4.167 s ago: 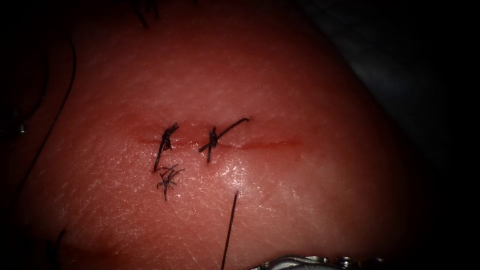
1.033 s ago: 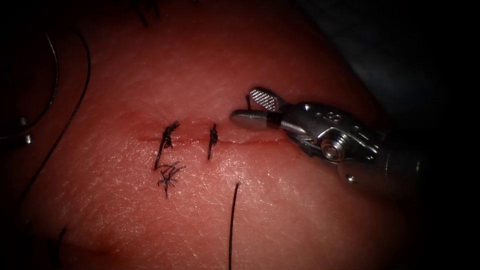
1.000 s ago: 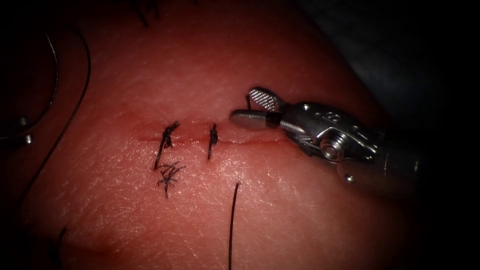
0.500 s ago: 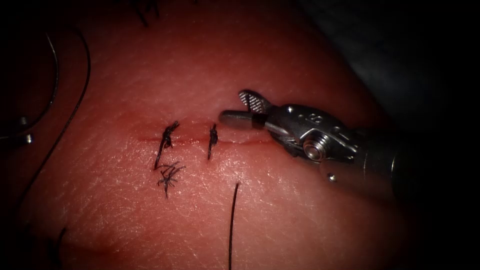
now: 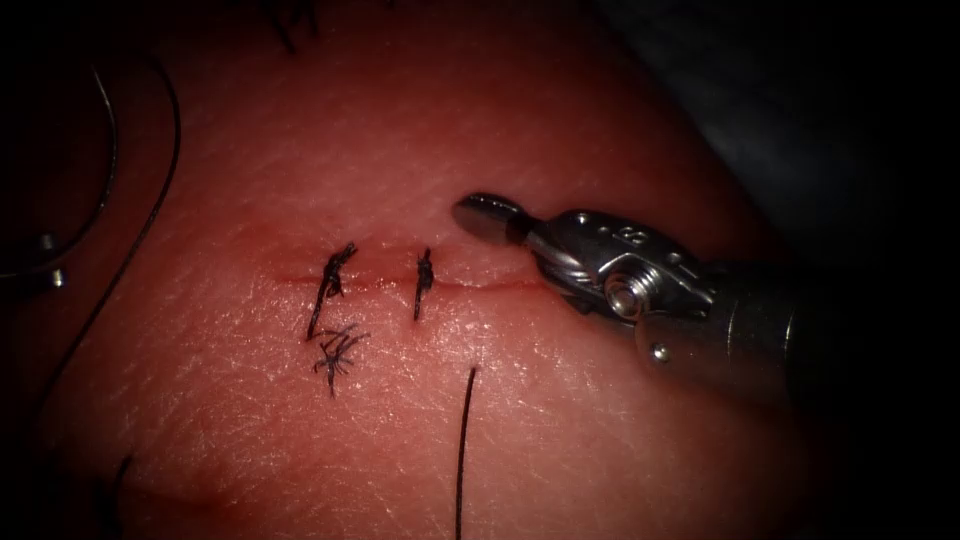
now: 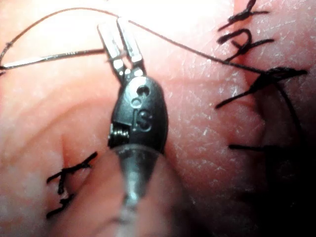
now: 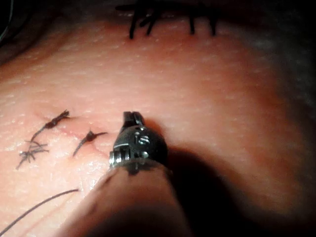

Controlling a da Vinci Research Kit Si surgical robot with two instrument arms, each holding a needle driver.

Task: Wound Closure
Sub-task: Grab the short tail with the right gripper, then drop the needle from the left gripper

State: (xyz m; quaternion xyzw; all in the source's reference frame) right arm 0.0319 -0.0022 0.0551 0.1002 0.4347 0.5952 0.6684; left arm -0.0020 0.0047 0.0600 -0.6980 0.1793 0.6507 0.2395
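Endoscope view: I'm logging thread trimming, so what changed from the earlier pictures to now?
The right arm's steel hand came in from the bottom edge to the right part of the cut, shifted up-left and shut from open, holding nothing visible. The right black stitch knot lost its long tail. Left knot, loose thread end and pink tissue unchanged.

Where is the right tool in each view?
Endoscope: right tool, shut and empty, tip just above the cut, right of the right stitch.
Right wrist: right tool beside that stitch.
Left wrist: left tool at the thread; grip and needle unclear.
Shared landmark: right stitch.
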